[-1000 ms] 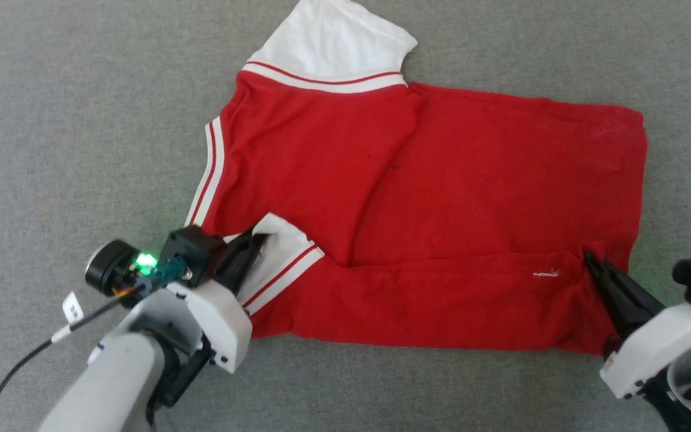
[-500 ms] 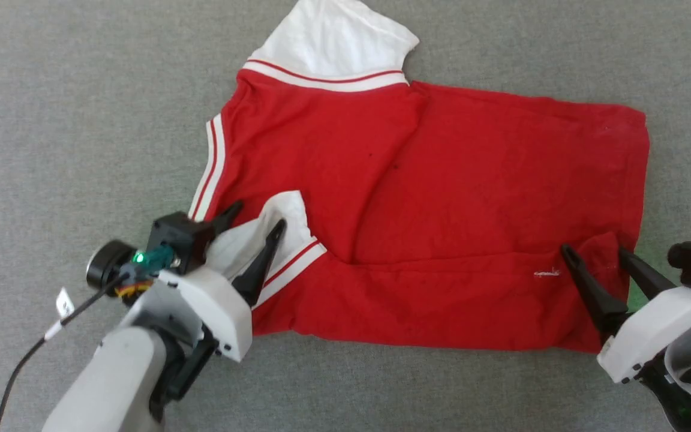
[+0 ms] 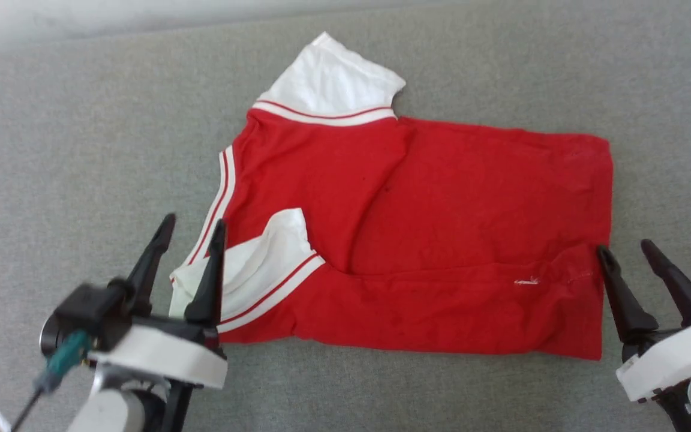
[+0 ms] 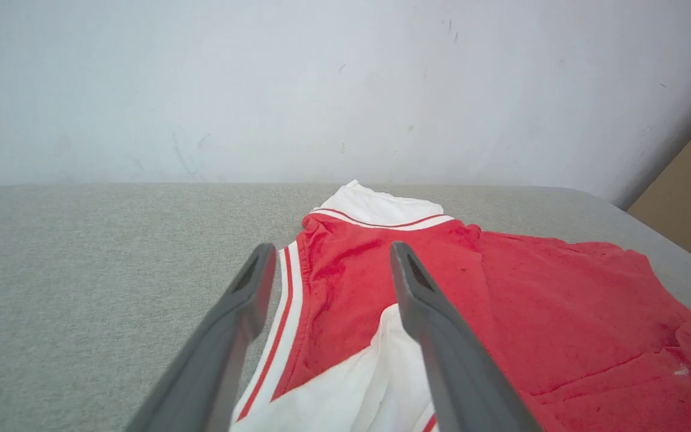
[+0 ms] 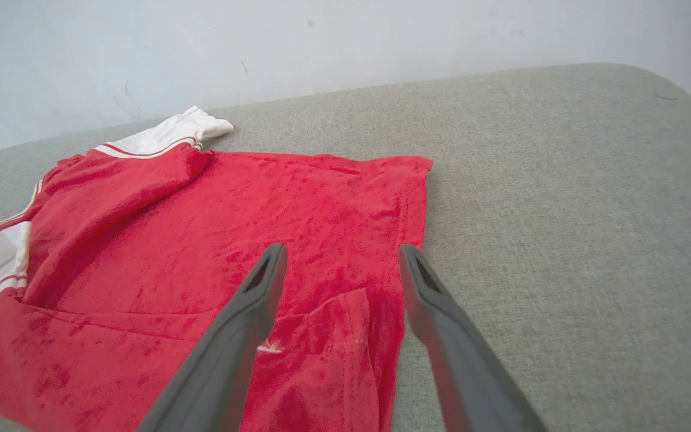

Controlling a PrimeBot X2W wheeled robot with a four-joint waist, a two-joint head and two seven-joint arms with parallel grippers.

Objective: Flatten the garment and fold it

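Alignment matters most: the garment (image 3: 441, 198) lies across the middle of the head view on the grey worktop (image 3: 81, 150), its long axis running left to right, with the striped neck end at left and the hem (image 3: 609, 198) at right. Its lower long edge is already turned up over the body, with the near sleeve (image 3: 261, 258) lying on top. The far sleeve (image 3: 333, 81) sticks out at the upper centre, unfolded. The left end effector (image 3: 194, 221), at lower left, is released and empty, its fingers spread just above the near sleeve. The right end effector (image 3: 624, 246), at lower right, is likewise released, flanking the hem's lower corner. The unfolded long edge lies up the frame from both. Judging by position, the left arm is nearer the far sleeve and the right arm nearer the hem's upper corner.
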